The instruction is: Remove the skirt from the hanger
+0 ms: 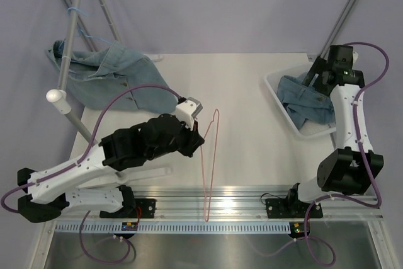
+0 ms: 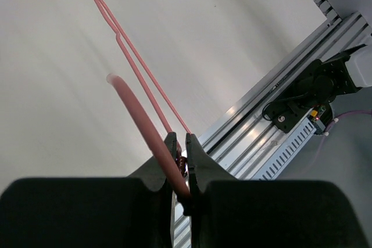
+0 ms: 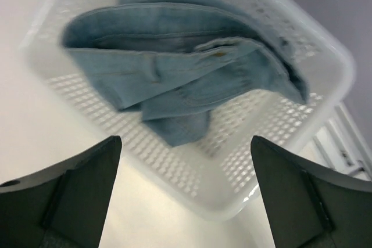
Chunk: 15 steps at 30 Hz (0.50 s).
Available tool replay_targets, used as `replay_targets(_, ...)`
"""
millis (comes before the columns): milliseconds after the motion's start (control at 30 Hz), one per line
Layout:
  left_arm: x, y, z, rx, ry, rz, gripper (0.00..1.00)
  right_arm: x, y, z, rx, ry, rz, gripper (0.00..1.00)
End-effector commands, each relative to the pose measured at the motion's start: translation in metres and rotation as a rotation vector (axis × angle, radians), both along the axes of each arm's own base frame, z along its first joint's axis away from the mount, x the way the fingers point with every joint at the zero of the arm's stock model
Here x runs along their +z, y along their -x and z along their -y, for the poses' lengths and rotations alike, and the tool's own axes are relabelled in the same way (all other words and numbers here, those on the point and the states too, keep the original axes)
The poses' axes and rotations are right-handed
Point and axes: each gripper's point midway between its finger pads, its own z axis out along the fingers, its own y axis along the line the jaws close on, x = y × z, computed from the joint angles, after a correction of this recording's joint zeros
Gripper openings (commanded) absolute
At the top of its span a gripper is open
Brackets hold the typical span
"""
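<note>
Skirt [image 3: 174,68] looks off already, so the right gripper [image 3: 183,143] should just lift straight up out of the basket [image 3: 279,149] without snagging denim. Its jaws are wide open and empty, with the skirt bunched in the far-right basket just below them. The left gripper [image 2: 181,149] is clamped on the bare pink hanger [image 2: 142,123], mid-table.

Robot lab — aluminium rail [image 1: 239,196], plain backdrop [image 1: 220,4]
</note>
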Motion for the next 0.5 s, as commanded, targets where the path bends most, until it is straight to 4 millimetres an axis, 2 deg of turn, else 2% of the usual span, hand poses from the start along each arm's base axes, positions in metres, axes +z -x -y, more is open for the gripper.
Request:
replay_targets(0,0.022,-0.013,0.001,0.073,0.03,0.034,0.0,0.075,0.007,-0.059,0.202,-0.206,0.208,1.0)
replay_targets(33,0.018,-0.018,-0.002,0.114,0.012,0.033,0.0,0.093,0.015,-0.077,0.256,-0.266,0.27,1.0)
replay_targets(67,0.019,-0.021,-0.003,0.138,0.009,0.034,0.0,0.098,0.014,-0.095,0.288,-0.369,0.324,1.0)
replay_targets(100,0.019,-0.025,-0.005,0.186,0.019,0.016,0.0,0.111,0.023,-0.14,0.482,-0.55,0.367,1.0)
replay_targets(133,0.01,-0.032,-0.012,0.252,-0.031,0.016,0.0,0.127,0.038,-0.165,0.609,-0.644,0.423,0.99)
replay_targets(167,0.008,-0.035,-0.014,0.283,-0.044,0.005,0.0,0.12,0.037,-0.183,0.655,-0.783,0.448,1.0)
replay_targets(200,0.009,-0.036,-0.019,0.326,-0.062,-0.01,0.0,0.128,0.059,-0.207,0.775,-0.9,0.443,0.99)
replay_targets(233,0.002,-0.039,-0.016,0.341,-0.093,-0.022,0.0,0.125,0.065,-0.215,0.799,-0.93,0.434,0.99)
replay_targets(267,-0.001,-0.039,-0.016,0.356,-0.11,-0.031,0.0,0.111,0.075,-0.222,0.808,-0.916,0.394,0.99)
replay_targets(300,0.002,-0.04,-0.015,0.378,-0.102,-0.042,0.0,0.1,0.078,-0.229,0.781,-0.831,0.369,1.0)
replay_targets(333,-0.003,-0.04,-0.018,0.388,-0.13,-0.051,0.0,0.1,0.091,-0.232,0.788,-0.761,0.374,1.0)
replay_targets(367,-0.007,-0.041,-0.017,0.396,-0.149,-0.06,0.0,0.09,0.105,-0.239,0.816,-0.717,0.331,1.0)
replay_targets(400,-0.005,-0.042,-0.02,0.422,-0.146,-0.064,0.0,0.091,0.119,-0.248,0.84,-0.691,0.335,0.99)
replay_targets(467,-0.003,-0.045,-0.022,0.455,-0.128,-0.062,0.0,0.085,0.136,-0.26,0.856,-0.713,0.314,0.95)
